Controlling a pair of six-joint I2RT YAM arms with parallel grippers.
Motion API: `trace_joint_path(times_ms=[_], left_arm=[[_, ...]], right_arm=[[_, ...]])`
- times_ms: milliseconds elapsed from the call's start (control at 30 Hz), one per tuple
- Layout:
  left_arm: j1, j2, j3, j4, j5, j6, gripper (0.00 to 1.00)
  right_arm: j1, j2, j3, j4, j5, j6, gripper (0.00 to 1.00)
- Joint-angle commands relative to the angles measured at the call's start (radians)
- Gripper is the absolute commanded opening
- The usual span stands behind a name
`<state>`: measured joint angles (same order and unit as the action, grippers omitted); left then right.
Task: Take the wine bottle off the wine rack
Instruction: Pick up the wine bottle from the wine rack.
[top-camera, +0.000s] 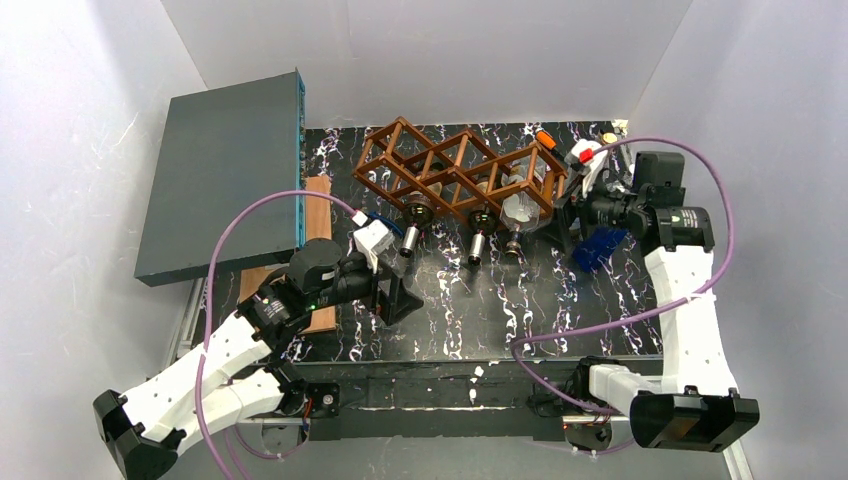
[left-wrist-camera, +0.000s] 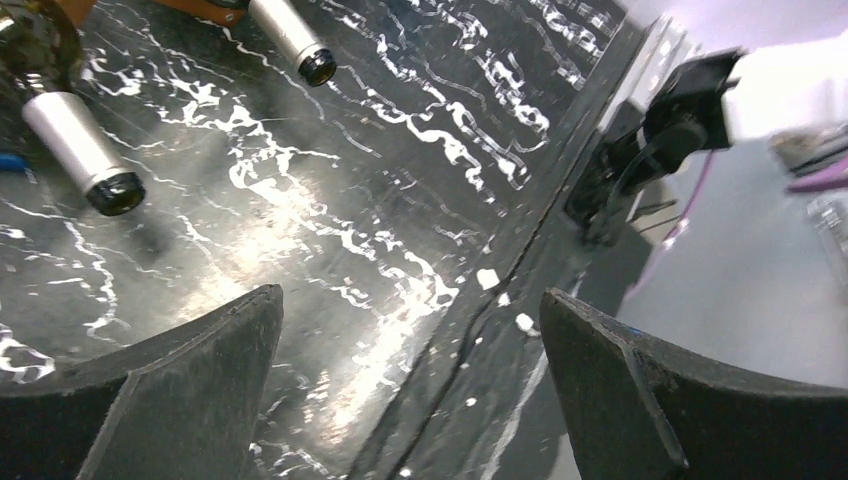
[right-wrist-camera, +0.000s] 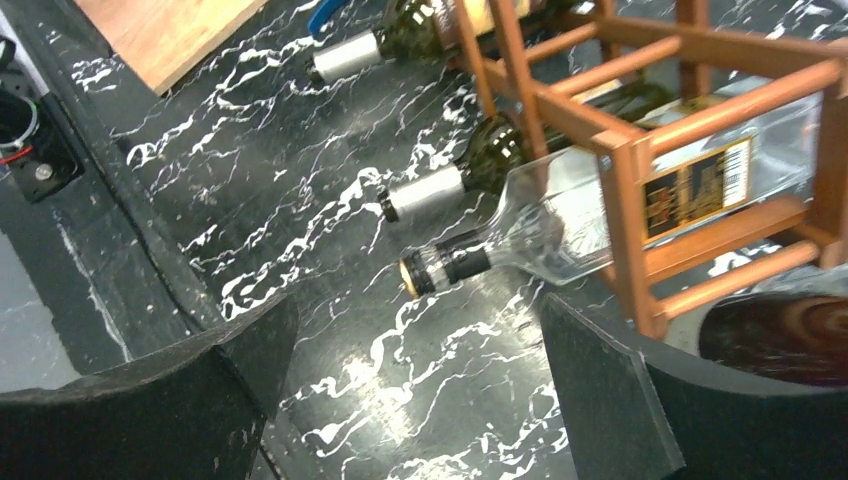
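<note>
Grey flat box (top-camera: 220, 170), wooden board (top-camera: 320, 228), black white-veined table (top-camera: 450, 320).

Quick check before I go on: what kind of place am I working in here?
Most likely a lab test booth, not a real cellar: plain white walls box in a marble-patterned table, and the wine rack with its bottles sits there as a staged prop.

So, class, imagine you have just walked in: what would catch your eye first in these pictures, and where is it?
A brown wooden wine rack stands at the back middle of the black marbled table, three bottles lying in it, necks toward the near edge. A big grey box sits back left. The right gripper hangs open by the rack's right end.
</note>
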<state>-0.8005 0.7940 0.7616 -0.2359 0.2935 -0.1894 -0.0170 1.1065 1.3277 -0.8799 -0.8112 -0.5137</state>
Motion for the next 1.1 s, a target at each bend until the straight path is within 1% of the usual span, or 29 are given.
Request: trace_joint_path(times_ms=[0, 133, 300, 467, 667, 800, 967, 1067], left_arm=[[0.003, 0.013, -0.005, 0.085, -0.001, -0.274, 0.99], [0.003, 0.032, -0.010, 0.125, -0.031, -0.421, 0.99], [0.004, 0.075, -0.002, 0.154, -0.046, -0.505, 0.99], [-0.006, 0.172, 0.044, 0.148, -0.041, -0.540, 0.99], [-0.036, 0.265, 0.095, 0.132, -0.112, -0.532, 0.99], [-0.047, 0.298, 0.115, 0.133, -0.145, -0.525, 0.99], [-0.049, 0.310, 0.112, 0.146, -0.179, -0.539, 0.99], [-0.048, 0.319, 0.107, 0.177, -0.195, -0.544, 0.99]], right_arm=[[0.015, -0.040, -0.081, 0.025, 0.003, -0.012, 1.00], [0.015, -0.052, -0.140, 0.028, -0.045, -0.011, 1.00], [0.015, -0.093, -0.221, 0.071, -0.063, 0.003, 1.00], [0.015, -0.127, -0.280, 0.129, -0.050, 0.024, 1.00], [0.015, -0.169, -0.345, 0.213, 0.002, 0.120, 1.00], [0.015, -0.189, -0.374, 0.265, 0.025, 0.217, 1.00], [0.015, -0.197, -0.403, 0.319, 0.014, 0.327, 1.00], [0.015, -0.198, -0.416, 0.328, 0.024, 0.340, 1.00]])
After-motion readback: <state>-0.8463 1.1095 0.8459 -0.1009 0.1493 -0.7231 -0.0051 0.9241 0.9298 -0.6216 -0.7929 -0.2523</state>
